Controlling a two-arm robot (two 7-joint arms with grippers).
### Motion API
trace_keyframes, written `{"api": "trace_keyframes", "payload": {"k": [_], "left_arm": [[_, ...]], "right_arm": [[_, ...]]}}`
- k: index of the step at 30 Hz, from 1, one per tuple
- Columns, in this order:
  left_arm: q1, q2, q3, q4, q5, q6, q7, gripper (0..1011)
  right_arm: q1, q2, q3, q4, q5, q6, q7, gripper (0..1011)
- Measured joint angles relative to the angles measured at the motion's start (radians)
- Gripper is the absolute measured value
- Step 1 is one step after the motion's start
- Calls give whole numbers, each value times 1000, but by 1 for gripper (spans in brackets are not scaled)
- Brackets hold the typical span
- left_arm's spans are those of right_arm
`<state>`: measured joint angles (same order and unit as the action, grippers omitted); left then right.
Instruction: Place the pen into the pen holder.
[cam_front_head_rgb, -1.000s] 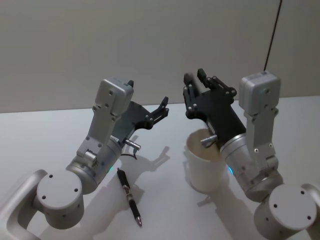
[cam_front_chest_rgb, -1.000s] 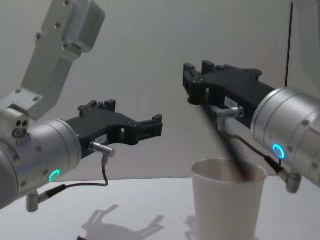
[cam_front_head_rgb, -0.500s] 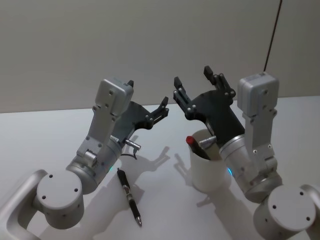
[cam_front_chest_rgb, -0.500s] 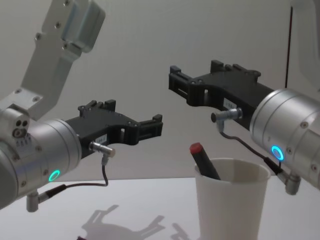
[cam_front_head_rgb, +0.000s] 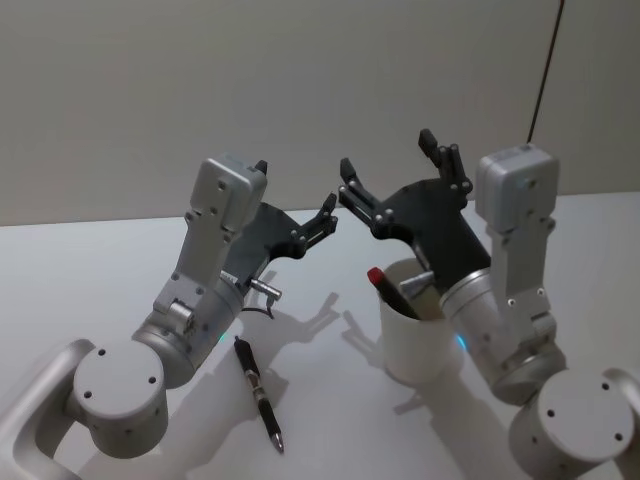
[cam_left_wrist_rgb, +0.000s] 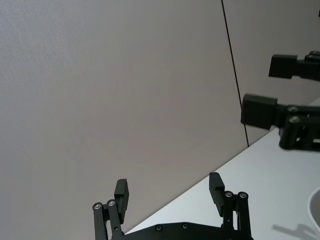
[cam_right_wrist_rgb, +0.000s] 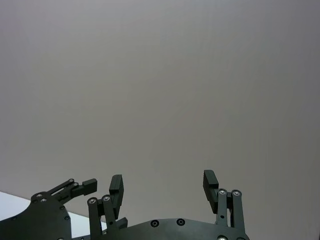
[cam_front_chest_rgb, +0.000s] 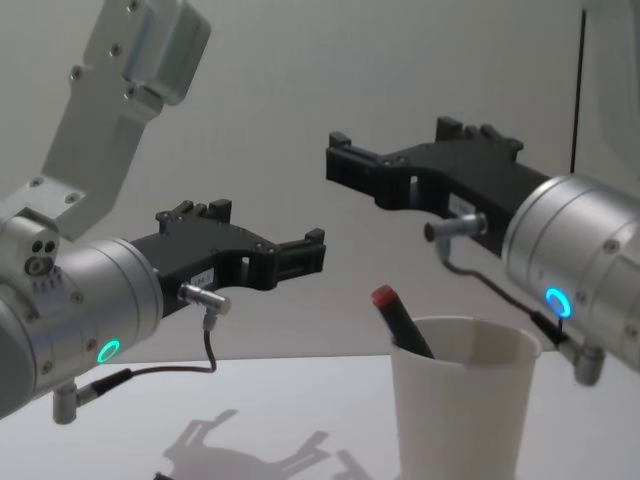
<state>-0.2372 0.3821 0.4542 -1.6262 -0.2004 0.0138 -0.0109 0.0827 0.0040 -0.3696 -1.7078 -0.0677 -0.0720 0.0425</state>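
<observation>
Your red-capped pen (cam_front_head_rgb: 385, 288) stands inside the pen holder (cam_front_head_rgb: 415, 345), leaning on its left rim, cap up. The right tool (cam_front_head_rgb: 386, 160) hovers just above it, fingers spread and empty. The left tool (cam_left_wrist_rgb: 169, 185) hangs left of the cup, also spread. A black pen (cam_front_head_rgb: 259, 392) lies on the desk (cam_front_head_rgb: 100, 260) near the left arm. Expect a pen to be light, stiff and slick, so pinch mid-barrel. The paper cup looks thin and easily tipped. A second ago the right fingers were nearly together; now they gape wide.
</observation>
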Motion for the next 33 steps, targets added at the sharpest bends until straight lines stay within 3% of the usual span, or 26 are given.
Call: {"api": "trace_keyframes", "payload": {"k": [6,13,16,21,30,33], "left_arm": [[0,0,0,0,0,0,0,1001],[0,0,0,0,0,0,0,1001],[0,0,0,0,0,0,0,1001],[0,0,0,0,0,0,0,1001],[0,0,0,0,0,0,0,1001],[0,0,0,0,0,0,-1,1001]], "right_arm": [[2,25,27,-42,18,22,10,1001],[-7,96,84,-109,64,75,46,1001],[-27,158,128,-153,106,117,69,1001],[-54,225,177,-190,151,157,94,1001],[-151,408,326,-260,288,250,166,1001],[-170,434,350,-269,306,262,178,1001]]}}
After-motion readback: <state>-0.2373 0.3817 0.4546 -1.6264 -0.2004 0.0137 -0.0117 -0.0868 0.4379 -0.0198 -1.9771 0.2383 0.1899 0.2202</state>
